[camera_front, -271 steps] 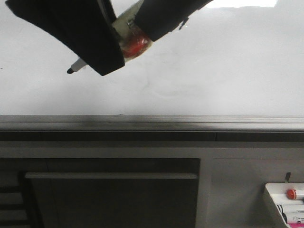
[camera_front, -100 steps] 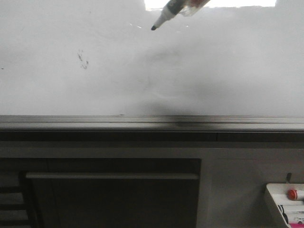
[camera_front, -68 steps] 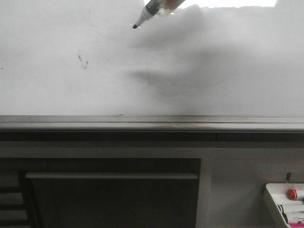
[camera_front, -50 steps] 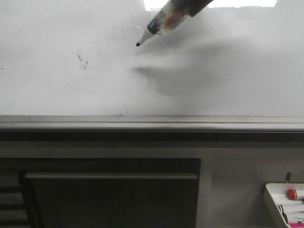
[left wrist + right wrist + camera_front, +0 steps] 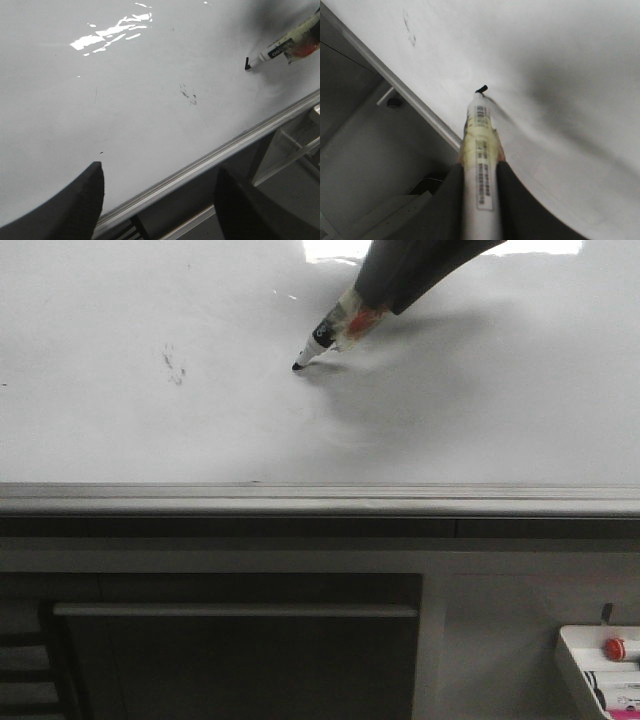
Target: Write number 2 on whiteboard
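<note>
The right gripper (image 5: pixel 395 285) comes in from the upper right of the front view, mostly cut off by the top edge, so only its dark fingers show. In the right wrist view those fingers (image 5: pixel 452 200) are clenched on the marker (image 5: pixel 480 165), one on each side of the barrel. The marker's black tip (image 5: pixel 298 366) sits at the whiteboard (image 5: pixel 500 420), upper middle of the frame; whether it truly touches is hard to tell. No number 2 can be made out anywhere on the board.

A faint cluster of dark smudge specks (image 5: pixel 175 365) sits left of the tip, well apart from it. The left gripper (image 5: pixel 155 205) shows only in its own wrist view, two dark fingers spread wide with nothing between them.

The board is glossy white-grey with a bright glare at the top edge and a soft shadow under the right arm. A grey metal rail (image 5: pixel 320 498) runs along its lower edge. Below is a dark grey cabinet (image 5: pixel 235 640). At lower right, a small white tray (image 5: pixel 585 660) of markers, one with a red cap (image 5: pixel 614 648), is cut off by the frame corner.
</note>
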Controlling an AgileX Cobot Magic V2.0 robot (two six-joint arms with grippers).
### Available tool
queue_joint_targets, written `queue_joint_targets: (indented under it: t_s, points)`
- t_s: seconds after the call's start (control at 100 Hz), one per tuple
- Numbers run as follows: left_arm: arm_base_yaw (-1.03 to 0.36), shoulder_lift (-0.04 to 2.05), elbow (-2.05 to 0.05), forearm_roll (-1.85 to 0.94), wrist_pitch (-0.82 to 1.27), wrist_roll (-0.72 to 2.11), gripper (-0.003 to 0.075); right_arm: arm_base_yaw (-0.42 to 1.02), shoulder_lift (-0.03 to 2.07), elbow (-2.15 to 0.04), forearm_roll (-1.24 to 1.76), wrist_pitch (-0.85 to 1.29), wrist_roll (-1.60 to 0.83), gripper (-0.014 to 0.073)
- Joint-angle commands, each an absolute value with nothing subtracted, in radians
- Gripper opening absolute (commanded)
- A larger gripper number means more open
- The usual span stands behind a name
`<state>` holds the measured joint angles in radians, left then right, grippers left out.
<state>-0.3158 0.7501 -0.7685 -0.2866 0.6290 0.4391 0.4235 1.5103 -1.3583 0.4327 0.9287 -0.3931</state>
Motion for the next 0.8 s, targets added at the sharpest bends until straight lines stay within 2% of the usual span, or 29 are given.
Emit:
queue_joint_targets:
  t_s: [0.0, 0.22, 0.46, 0.79]
  points:
    - [-0.311, 0.751, -0.796, -0.3, 0.558, 0.431, 0.044, 0.411, 1.482, -1.394, 0.413, 0.867, -0.402, 0.0016]
    - [-0.311, 0.751, -0.796, -0.3, 0.558, 0.431, 0.044, 0.362, 1.442, -1.409, 0.409, 0.877, -0.396, 0.0016]
    - [-0.311, 0.751, -0.796, -0.3, 0.558, 0.431, 0.044, 0.345, 1.437, -1.39, 0.406, 1.012, -0.396, 0.0016]
    - [-0.311, 0.751, -0.796, -0.3, 0.558, 0.431, 0.044, 0.426, 1.489, -1.34, 0.439, 0.844, -0.396, 0.0016]
